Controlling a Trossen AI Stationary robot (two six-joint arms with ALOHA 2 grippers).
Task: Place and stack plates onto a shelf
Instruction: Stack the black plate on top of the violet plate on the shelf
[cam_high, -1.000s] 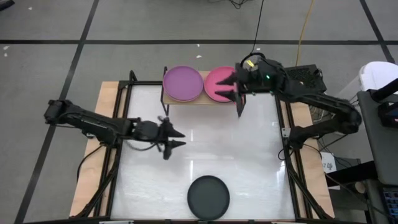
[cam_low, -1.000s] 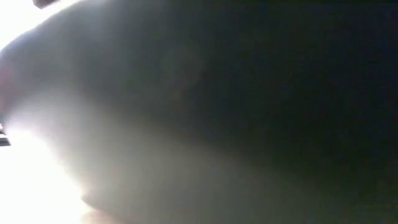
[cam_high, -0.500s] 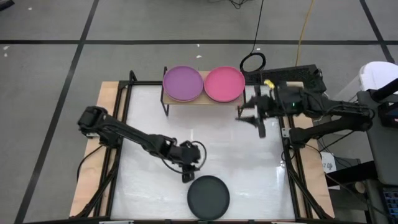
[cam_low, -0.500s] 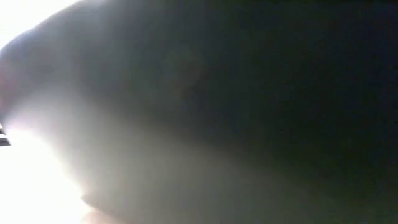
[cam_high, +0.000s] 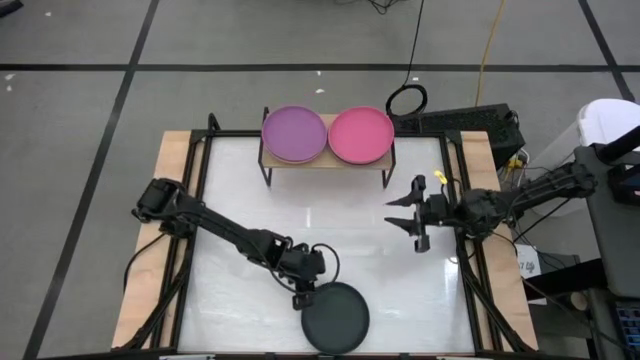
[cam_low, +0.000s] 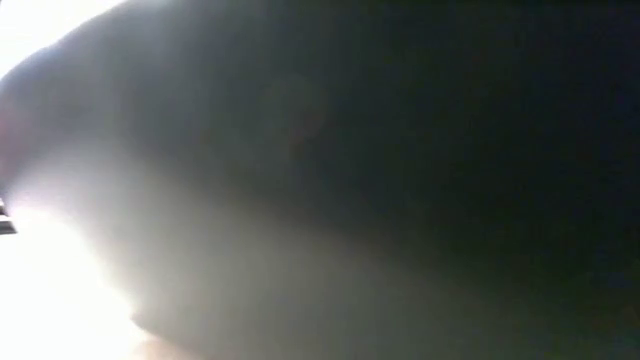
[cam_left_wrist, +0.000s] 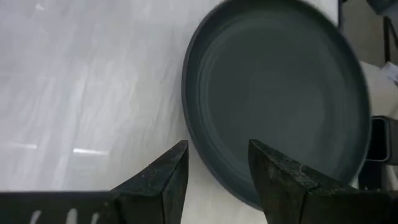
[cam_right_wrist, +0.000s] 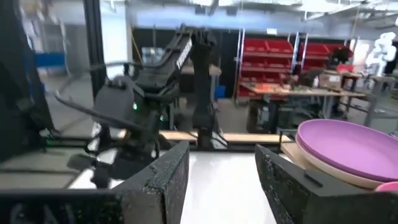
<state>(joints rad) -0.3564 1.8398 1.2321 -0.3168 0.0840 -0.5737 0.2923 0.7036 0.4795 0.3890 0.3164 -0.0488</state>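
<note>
Compared with half a second before, the left gripper (cam_high: 300, 297) has advanced the last short stretch to the black plate (cam_high: 335, 318), and the right gripper (cam_high: 414, 220) has drawn a little further back from the shelf (cam_high: 327, 162) toward the front of the table (cam_high: 240, 190). That black plate lies flat near the table's front edge, well apart from the shelf, and appears to be the only plate left on the tabletop. In the left wrist view the plate (cam_left_wrist: 280, 93) fills much of the frame, its near rim sitting in line with the gap between the two dark fingers (cam_left_wrist: 166, 180), which stand apart and hold nothing; judged from this, the gripper is lined up to take the rim edge-on, a sensible approach for a thin flat dish that offers no other purchase. On the shelf, at the table's far edge, a purple plate (cam_high: 294, 134) tops the left stack and a pink plate (cam_high: 360, 136) tops the right; the right wrist view shows the purple plate (cam_right_wrist: 354, 149) resting on a beige plate (cam_right_wrist: 323, 169). The right gripper hovers over the table with its fingers (cam_right_wrist: 163, 180) spread and empty, probably kept clear of the shelf so the left arm has room. Most of the stacking seems done. The low view is blocked by something dark close to the lens.
</note>
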